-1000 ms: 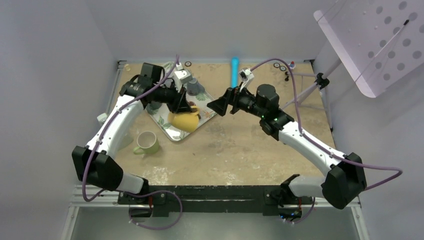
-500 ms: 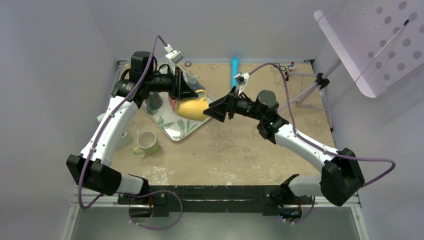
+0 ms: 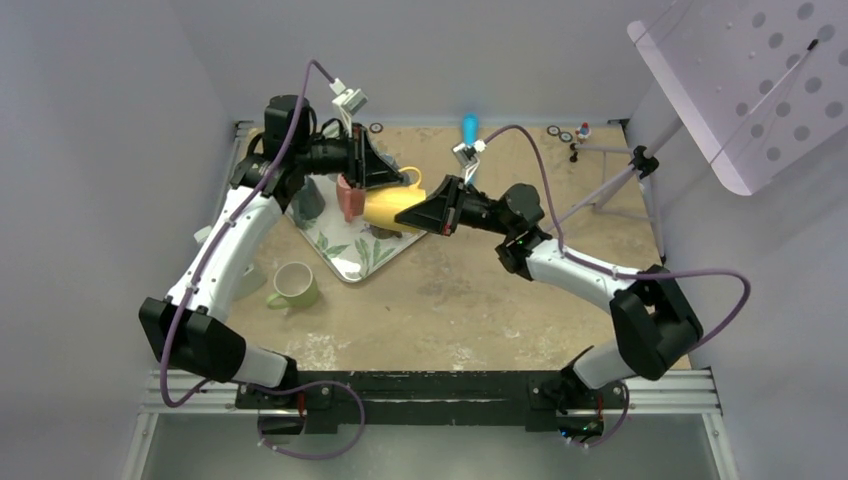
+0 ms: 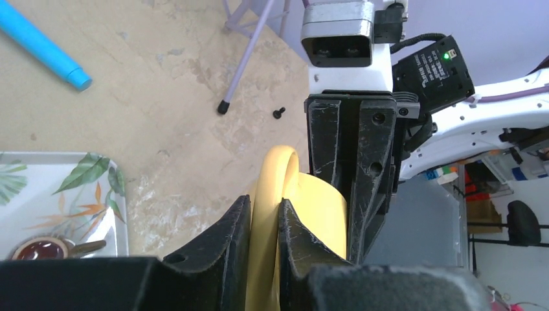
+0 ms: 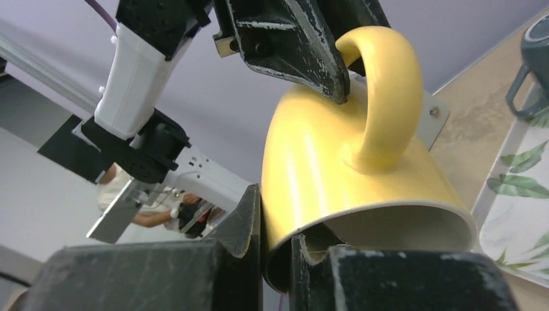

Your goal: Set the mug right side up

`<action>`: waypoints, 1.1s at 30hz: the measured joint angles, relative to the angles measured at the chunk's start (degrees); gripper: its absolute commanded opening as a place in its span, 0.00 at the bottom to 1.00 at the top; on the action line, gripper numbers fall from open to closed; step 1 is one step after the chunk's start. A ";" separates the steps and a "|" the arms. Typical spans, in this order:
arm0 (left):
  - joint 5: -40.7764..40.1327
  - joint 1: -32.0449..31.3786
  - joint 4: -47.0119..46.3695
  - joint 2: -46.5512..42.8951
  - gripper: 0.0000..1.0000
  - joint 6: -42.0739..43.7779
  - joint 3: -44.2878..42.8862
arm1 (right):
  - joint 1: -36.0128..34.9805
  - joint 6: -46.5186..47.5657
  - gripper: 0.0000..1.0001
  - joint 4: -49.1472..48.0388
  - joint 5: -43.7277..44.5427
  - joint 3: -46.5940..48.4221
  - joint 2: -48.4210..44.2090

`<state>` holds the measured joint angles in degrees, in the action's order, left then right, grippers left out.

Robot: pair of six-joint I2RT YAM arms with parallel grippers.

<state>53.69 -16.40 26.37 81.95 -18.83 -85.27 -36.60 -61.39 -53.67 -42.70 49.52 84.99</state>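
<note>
**Overhead view:** A yellow mug [image 3: 380, 208] is held in the air above the far left part of the tabletop [image 3: 480, 300], over the right corner of a leaf-patterned tray [image 3: 345, 258]. It is gripped from both sides. The left claw [image 3: 398, 180] is closed on its handle and the right claw [image 3: 405, 215] on its rim. A green mug [image 3: 293, 286] is seen upright near the left edge of the tabletop.

**Left wrist view:** The yellow handle [image 4: 275, 188] is seen pinched between the two black fingers of the left claw. The right claw is pressed against the mug body just beyond. A blue marker [image 4: 39, 48] lies on the tabletop below.

**Right wrist view:** The mug is shown on its side, with the mouth towards this camera and the handle uppermost. The right claw [image 5: 278, 249] is clamped on the mug wall, one finger outside and one inside the rim.

**Judgement:** A hand-over appears to be in progress. The handle is best released only once the rim grip is firm. The mug can then be rolled mouth-up by the right wrist and lowered squarely onto bare tabletop. A thin rim pinch can slip, so a slow turn is advised.
</note>
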 measured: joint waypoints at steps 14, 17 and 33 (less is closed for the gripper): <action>-12.98 0.48 9.92 -1.25 0.88 15.93 0.17 | -0.17 28.46 0.00 60.13 29.94 15.30 -8.52; -16.57 0.52 11.89 -1.51 0.84 19.12 0.22 | -0.04 33.33 0.00 71.47 39.06 16.83 -8.66; -20.52 -2.25 22.27 4.48 0.51 45.62 1.09 | 0.94 40.28 0.00 89.81 50.16 5.09 -2.47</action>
<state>33.17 -18.65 48.64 86.43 26.79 -84.18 -35.66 -21.10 36.14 7.46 54.61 82.52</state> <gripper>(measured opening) 0.526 0.139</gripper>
